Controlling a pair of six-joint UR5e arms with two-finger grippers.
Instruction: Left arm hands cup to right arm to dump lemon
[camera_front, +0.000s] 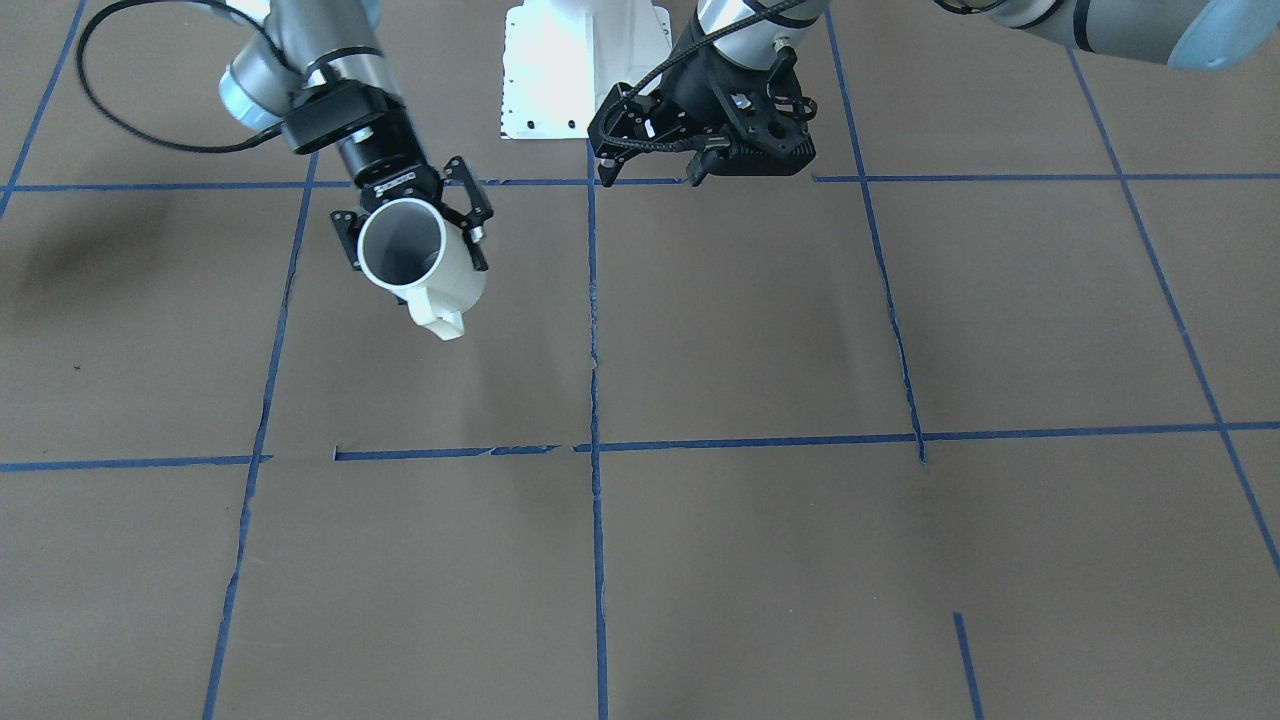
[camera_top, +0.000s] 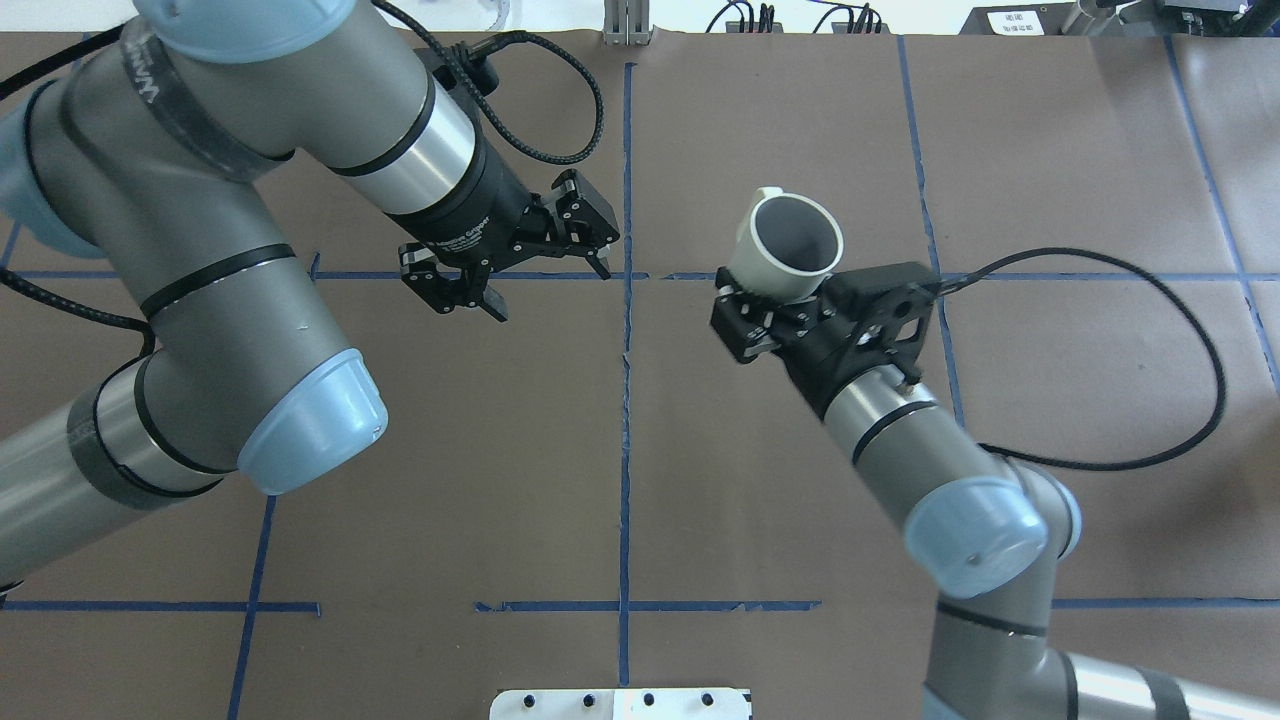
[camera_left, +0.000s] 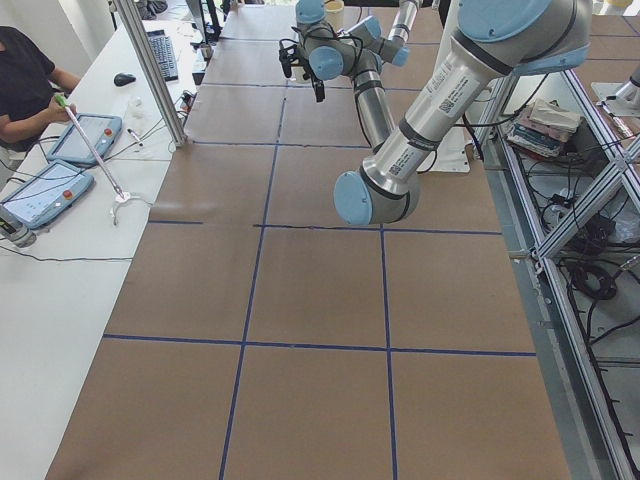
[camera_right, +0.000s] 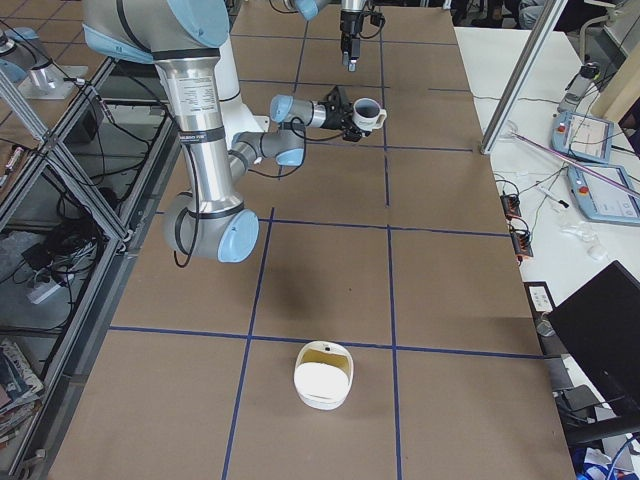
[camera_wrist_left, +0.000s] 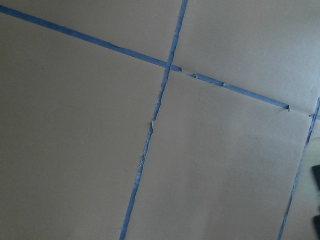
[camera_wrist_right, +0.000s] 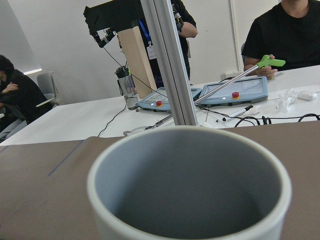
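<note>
My right gripper (camera_top: 780, 292) is shut on the white cup (camera_top: 795, 235) and holds it above the table, roughly upright, with the mouth tipped a little away from the robot. In the front view the cup (camera_front: 450, 290) sits between the right gripper's fingers (camera_front: 345, 240), handle pointing toward that camera. Its dark grey inside fills the right wrist view (camera_wrist_right: 190, 200), and no lemon shows in it. The lemon is not seen in any view. My left gripper (camera_top: 545, 285) is open and empty, hanging apart from the cup near the centre tape line; it also shows in the front view (camera_front: 650, 172).
Brown table (camera_front: 760, 330) with a grid of blue tape. The robot's white base plate (camera_front: 560, 80) is between the arms. A white container with a yellowish inside (camera_right: 322, 375) stands at the table's right end. Operators and tablets (camera_wrist_right: 235, 95) sit along the far side.
</note>
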